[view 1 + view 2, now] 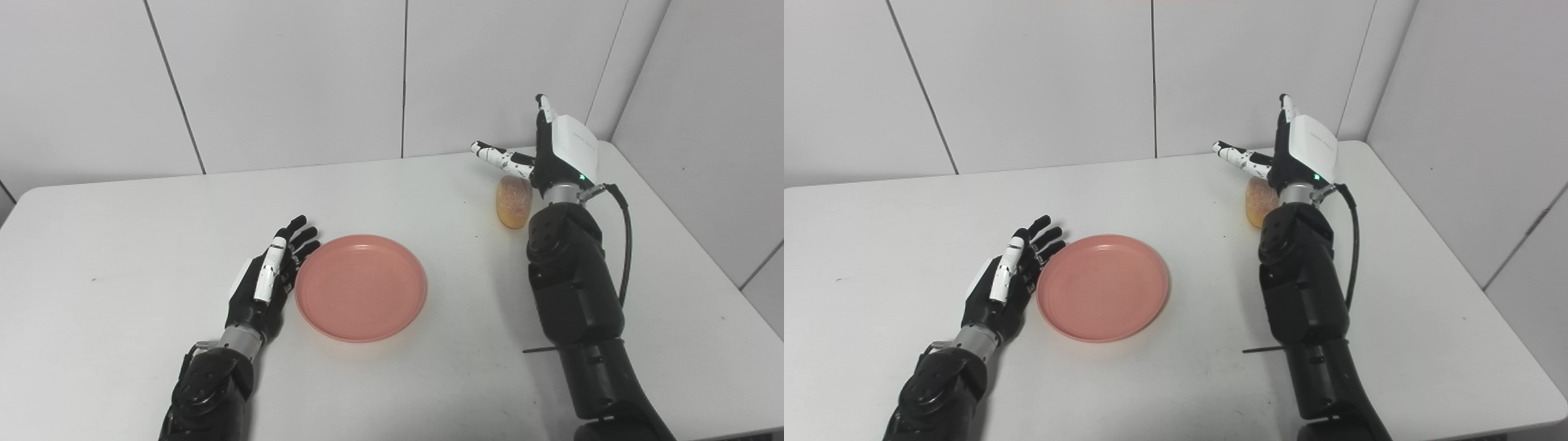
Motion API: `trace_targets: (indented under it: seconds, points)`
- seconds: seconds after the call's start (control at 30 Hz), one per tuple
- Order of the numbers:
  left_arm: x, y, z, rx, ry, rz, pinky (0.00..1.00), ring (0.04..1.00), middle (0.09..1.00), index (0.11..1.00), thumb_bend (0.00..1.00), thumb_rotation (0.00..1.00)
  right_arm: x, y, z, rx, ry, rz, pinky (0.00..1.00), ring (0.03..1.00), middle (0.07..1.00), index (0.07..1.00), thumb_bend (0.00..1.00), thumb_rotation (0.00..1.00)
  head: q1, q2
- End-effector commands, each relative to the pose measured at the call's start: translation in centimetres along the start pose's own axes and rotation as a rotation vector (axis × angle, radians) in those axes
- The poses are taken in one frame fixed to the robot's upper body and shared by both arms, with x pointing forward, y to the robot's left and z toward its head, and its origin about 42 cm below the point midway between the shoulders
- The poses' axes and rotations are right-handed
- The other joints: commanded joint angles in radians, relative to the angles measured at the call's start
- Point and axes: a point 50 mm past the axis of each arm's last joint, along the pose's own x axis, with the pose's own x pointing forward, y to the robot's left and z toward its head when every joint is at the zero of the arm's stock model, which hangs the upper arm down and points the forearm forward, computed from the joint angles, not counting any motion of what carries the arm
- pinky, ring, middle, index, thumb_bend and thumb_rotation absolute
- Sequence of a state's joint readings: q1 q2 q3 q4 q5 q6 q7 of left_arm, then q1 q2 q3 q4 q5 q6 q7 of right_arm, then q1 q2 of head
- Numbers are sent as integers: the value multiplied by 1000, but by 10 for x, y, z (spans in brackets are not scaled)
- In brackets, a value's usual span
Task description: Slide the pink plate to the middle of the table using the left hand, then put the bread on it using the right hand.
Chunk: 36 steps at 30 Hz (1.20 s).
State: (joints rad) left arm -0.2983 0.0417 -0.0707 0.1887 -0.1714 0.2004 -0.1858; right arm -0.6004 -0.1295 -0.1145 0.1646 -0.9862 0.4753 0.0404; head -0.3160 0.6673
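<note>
While the left robot hand (264, 283) rests spread and empty against the pink plate's (361, 288) left rim mid-worktop (122, 257), the sliding looks finished; beyond the plate, the right robot hand (554, 150), splayed wide above the bread (513, 202), must next lower and close.

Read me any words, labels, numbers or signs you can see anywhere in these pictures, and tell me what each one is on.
No readable text anywhere.
White cover on the right robot hand: faint grey marking, too blurred to read.
Pink plate: plain, no print.
Bread: no label.
Left robot hand: no lettering visible.
Table and wall panels: blank.
</note>
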Motion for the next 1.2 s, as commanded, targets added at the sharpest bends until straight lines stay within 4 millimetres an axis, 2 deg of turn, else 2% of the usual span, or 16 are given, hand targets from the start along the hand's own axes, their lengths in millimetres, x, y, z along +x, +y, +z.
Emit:
trace_targets:
  seconds: [0.0, 0.27, 0.5, 0.7, 0.87, 0.93, 0.97, 1.03, 1.17]
  points:
    - [-6, 3, -12, 1, 66, 7, 887, 884, 896, 890, 344, 1000, 14, -20, 22, -8, -36, -54, 785, 928, 948, 975, 972, 706, 0, 3]
    - [-5, 4, -12, 4, 67, 5, 884, 884, 895, 888, 346, 1000, 25, -10, 6, -112, 28, -12, 776, 893, 916, 953, 982, 725, 2, 12]
    - [-6, 5, -10, 0, 68, 5, 887, 886, 896, 894, 350, 1000, 31, 2, -4, -109, 81, 23, 754, 868, 908, 937, 998, 711, 2, 21]
    - [-6, 5, -10, -3, 68, 8, 889, 886, 897, 893, 349, 1000, 35, 15, -6, -127, 104, 43, 748, 841, 862, 871, 1000, 726, 1, 25]
    - [-6, 5, -9, -4, 68, 8, 886, 884, 897, 893, 347, 1000, 39, 21, -8, -143, 118, 62, 763, 862, 902, 888, 1000, 716, 0, 31]
    - [-6, 5, -9, -1, 68, 8, 886, 884, 897, 893, 346, 1000, 40, 23, -10, -144, 125, 70, 746, 842, 883, 882, 1000, 711, 0, 31]
    - [-6, 5, -9, -1, 68, 8, 886, 884, 896, 892, 343, 1000, 41, 24, -11, -143, 130, 75, 711, 791, 831, 845, 1000, 697, 0, 31]
    - [-6, 5, -9, 1, 68, 6, 886, 884, 899, 894, 344, 1000, 42, 27, -14, -143, 136, 79, 683, 754, 792, 818, 1000, 690, 1, 33]
    - [-6, 5, -9, -2, 68, 7, 883, 886, 899, 894, 347, 1000, 43, 31, -15, -130, 142, 85, 716, 791, 828, 834, 1000, 681, -1, 34]
